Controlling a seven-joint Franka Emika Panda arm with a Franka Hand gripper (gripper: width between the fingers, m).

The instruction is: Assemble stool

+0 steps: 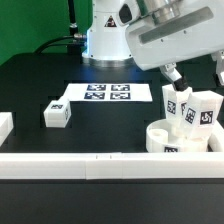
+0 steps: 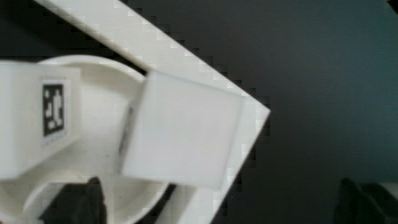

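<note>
The round white seat (image 1: pixel 168 141) lies at the exterior view's right, against the front rail. Two white tagged legs (image 1: pixel 176 105) (image 1: pixel 205 113) stand upright on it. A third leg (image 1: pixel 56 115) lies loose on the black table at the left. My gripper (image 1: pixel 195 73) is open and empty, just above the two standing legs and touching neither. In the wrist view the gripper (image 2: pixel 222 207) has its dark fingertips (image 2: pixel 80 205) wide apart. One leg's flat top (image 2: pixel 187 130) lies between them, the other tagged leg (image 2: pixel 50 105) is beside it, and the seat's rim (image 2: pixel 45 180) is below.
The marker board (image 1: pixel 107 92) lies flat mid-table. A long white border rail (image 1: pixel 90 163) runs along the front and also shows in the wrist view (image 2: pixel 143 45). A white piece (image 1: pixel 4 126) sits at the left edge, partly out of view. The robot's base (image 1: pixel 105 40) stands behind.
</note>
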